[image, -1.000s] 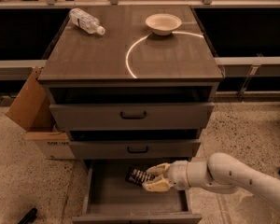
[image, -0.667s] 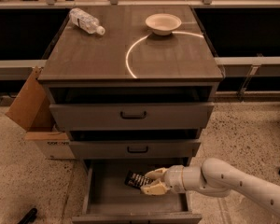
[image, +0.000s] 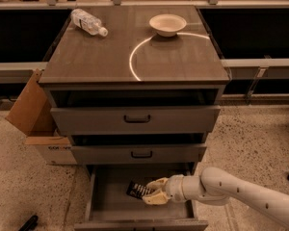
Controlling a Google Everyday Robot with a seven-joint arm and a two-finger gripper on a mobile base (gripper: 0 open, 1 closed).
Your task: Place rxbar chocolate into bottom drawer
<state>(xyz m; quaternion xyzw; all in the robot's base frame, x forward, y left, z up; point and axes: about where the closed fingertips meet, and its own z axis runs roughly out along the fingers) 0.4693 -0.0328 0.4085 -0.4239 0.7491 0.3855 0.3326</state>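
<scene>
The bottom drawer [image: 111, 203] of the grey cabinet is pulled open and shows a plain grey floor. My gripper [image: 153, 192] reaches into it from the right on a white arm. Its pale fingers are closed on the rxbar chocolate [image: 137, 190], a small black bar with pale print. The bar sits low over the drawer's floor, near its middle. I cannot tell whether the bar touches the floor.
The two upper drawers [image: 135, 119] with black handles stand slightly open. On the cabinet top lie a clear plastic bottle [image: 88, 22] at the back left and a white bowl [image: 167, 24] at the back right. An open cardboard box [image: 36, 117] stands left of the cabinet.
My gripper has moved lower inside the bottom drawer, carrying the bar with it.
</scene>
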